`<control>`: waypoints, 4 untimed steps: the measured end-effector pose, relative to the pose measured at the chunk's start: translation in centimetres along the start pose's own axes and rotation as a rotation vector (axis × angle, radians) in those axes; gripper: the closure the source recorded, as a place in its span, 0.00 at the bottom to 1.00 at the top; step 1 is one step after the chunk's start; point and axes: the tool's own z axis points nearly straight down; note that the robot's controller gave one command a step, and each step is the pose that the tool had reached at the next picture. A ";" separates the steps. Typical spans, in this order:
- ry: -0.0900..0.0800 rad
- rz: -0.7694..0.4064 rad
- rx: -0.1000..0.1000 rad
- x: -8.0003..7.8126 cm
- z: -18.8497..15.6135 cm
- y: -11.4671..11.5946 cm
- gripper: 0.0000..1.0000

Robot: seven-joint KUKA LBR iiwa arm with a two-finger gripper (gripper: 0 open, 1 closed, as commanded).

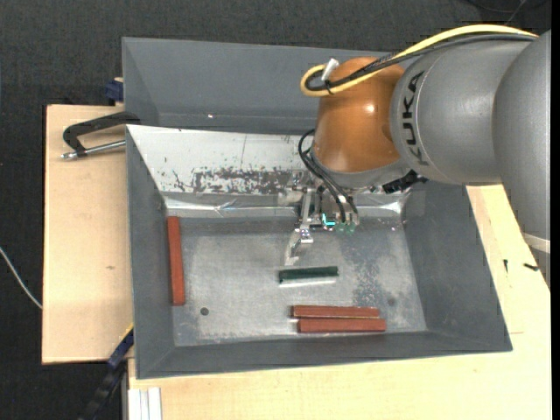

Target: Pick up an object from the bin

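**Desk:** What is nearest to you?

**Me:** A dark green bar point(308, 276), flat on the bin floor point(236, 278). It lies just beyond my gripper point(303, 240) toward the near wall, close but apart from it. Its long axis runs across the view, roughly in line with the arm's reach.

**Desk:** And past it?

**Me:** Farther on the same way, two red-brown bars point(341, 325) lie side by side, parallel to the green one. A third red-brown bar point(176, 259) lies well off on the side away from the arm, turned crosswise to the others.

**Desk:** Open or closed?

**Me:** I cannot tell. The orange cover point(354, 121) and its cables hide the gripper's upper part, and its tip blurs into the scuffed bin floor.
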 end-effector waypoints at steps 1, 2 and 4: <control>-0.008 0.001 -0.001 -0.2 -0.5 0.0 0.00; -0.010 -0.038 0.000 3.3 2.5 -3.7 0.00; -0.007 -0.029 -0.001 1.6 4.7 -4.1 1.00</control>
